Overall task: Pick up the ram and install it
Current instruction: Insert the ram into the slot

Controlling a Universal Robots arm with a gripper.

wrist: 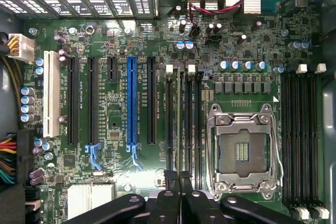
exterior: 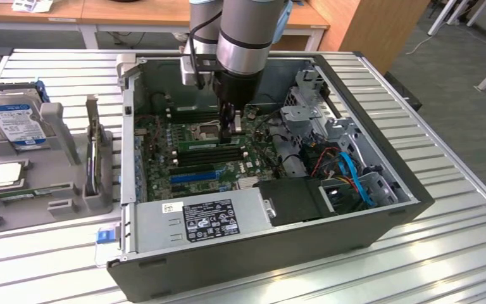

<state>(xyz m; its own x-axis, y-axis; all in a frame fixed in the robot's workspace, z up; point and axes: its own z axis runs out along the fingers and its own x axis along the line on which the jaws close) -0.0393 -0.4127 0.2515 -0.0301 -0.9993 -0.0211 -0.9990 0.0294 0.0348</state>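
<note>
Exterior view: case (exterior: 395, 209) lies on the bench (exterior: 454, 266) with its open face up; I judge this is so the board (exterior: 200, 171) can be reached from straight above. Arm (exterior: 247, 38) drops plumb into the case. Gripper (exterior: 235, 126) hangs just beside the socket (exterior: 205, 131), toward the exterior view's right of it, over the board; cannot tell whether it touches.

Fixture (exterior: 61, 123) stands well apart from the socket, outside the case, toward the exterior view's left. It keeps the parts in separate cradles, likely so each waits at a known spot for pickup; drive (exterior: 15, 117) is propped on a slant; chip (exterior: 5, 174) lies flat. A thin green strip with a pale label lies in a groove of the fixture, about as far from the socket as the chip; I take it for another ram (exterior: 32, 192) stick. The ram is inside the case, in the slot bank beside the socket, right at the gripper's tips.

Wrist view: gripper (wrist: 179, 182) is closed tight, with nothing seen in it. Socket (wrist: 241, 153) is empty inside its metal frame. Slots (wrist: 184, 124) run just beside the socket, and the gripper lines up with this bank; a second bank lies on the socket's other side. A green ram stick stands in a slot of the bank at the gripper; the other slots look bare as far as I can tell.
</note>
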